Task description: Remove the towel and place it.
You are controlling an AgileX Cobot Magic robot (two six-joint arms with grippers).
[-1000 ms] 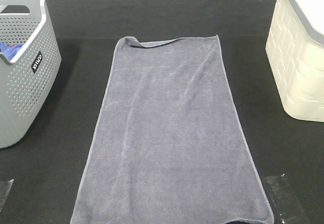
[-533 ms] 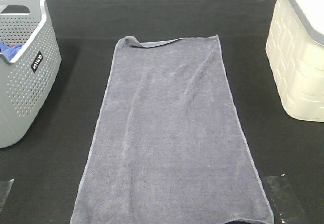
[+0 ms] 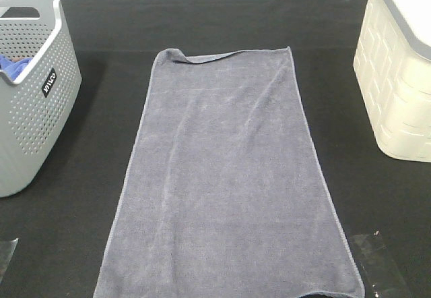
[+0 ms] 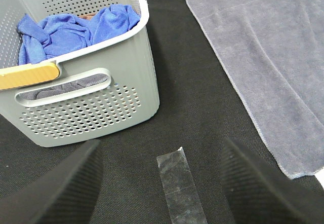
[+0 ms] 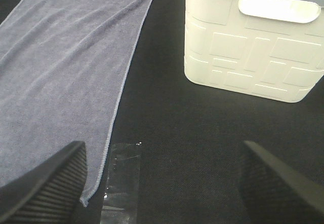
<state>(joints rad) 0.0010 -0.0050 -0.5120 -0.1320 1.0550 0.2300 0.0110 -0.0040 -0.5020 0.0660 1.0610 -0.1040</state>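
Lying flat on the bench (image 3: 222,15), the towel (image 3: 225,176) has not shifted (one far corner folded); both pincers (image 4: 162,183) (image 5: 164,183) hang wide, empty, so placing looks finished.

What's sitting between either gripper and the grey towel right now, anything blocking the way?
Nothing visible. The towel lies flat on the black table, bare cloth on both sides. The left gripper and right gripper hang with jaws open near its corners; only flat clear tape strips lie below them.

Towel (image 3: 225,176) lies flat between left basket (image 3: 34,102) and right bin (image 3: 397,89).
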